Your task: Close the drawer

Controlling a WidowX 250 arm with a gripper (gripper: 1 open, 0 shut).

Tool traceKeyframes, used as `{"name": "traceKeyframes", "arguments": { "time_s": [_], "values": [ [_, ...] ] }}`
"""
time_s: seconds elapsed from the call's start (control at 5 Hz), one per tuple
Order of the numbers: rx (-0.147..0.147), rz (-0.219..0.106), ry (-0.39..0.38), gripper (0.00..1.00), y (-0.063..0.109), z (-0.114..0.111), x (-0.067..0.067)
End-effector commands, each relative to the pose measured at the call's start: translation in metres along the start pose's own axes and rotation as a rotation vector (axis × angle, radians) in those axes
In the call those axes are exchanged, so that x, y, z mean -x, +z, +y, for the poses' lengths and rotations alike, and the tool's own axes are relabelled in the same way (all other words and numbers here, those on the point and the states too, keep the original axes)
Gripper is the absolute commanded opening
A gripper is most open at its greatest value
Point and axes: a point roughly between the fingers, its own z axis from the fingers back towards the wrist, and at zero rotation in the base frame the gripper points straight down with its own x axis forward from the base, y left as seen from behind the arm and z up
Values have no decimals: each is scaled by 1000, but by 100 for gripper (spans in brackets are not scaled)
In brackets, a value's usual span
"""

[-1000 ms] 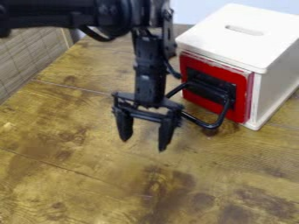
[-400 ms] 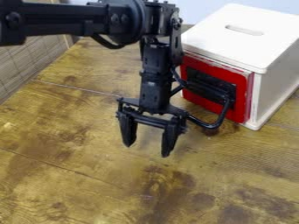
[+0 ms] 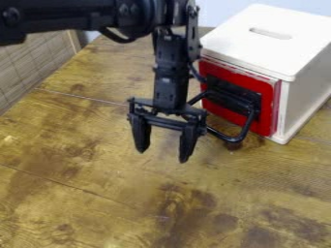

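Observation:
The red drawer (image 3: 265,92) sits in the front of a white cabinet (image 3: 272,44) at the upper right. It has a black plate and a large black loop handle (image 3: 237,124) reaching out over the wooden table. The red front stands slightly out from the cabinet face. My gripper (image 3: 163,148) hangs from a black arm, left of the handle, fingers pointing down, open and empty, just above the table. One finger (image 3: 188,139) is close to the handle's left end; I cannot tell if they touch.
The wooden table (image 3: 104,203) spreads to the front and left. A woven tan surface (image 3: 26,63) lies at the far left edge. The cabinet top has a slot (image 3: 272,32).
The gripper has shifted slightly right and toward the drawer handle, then lifted a little. The fingers stay open. The drawer has not visibly moved.

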Motion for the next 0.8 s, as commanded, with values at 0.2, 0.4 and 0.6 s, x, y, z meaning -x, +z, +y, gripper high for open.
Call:
{"name": "traceKeyframes", "arguments": {
  "time_s": [0.2,0.4,0.6],
  "values": [
    [39,-137,30,100,63,10,11],
    [54,-151,47,100,76,20,14],
    [68,-181,33,100,91,22,19]
  ]
}}
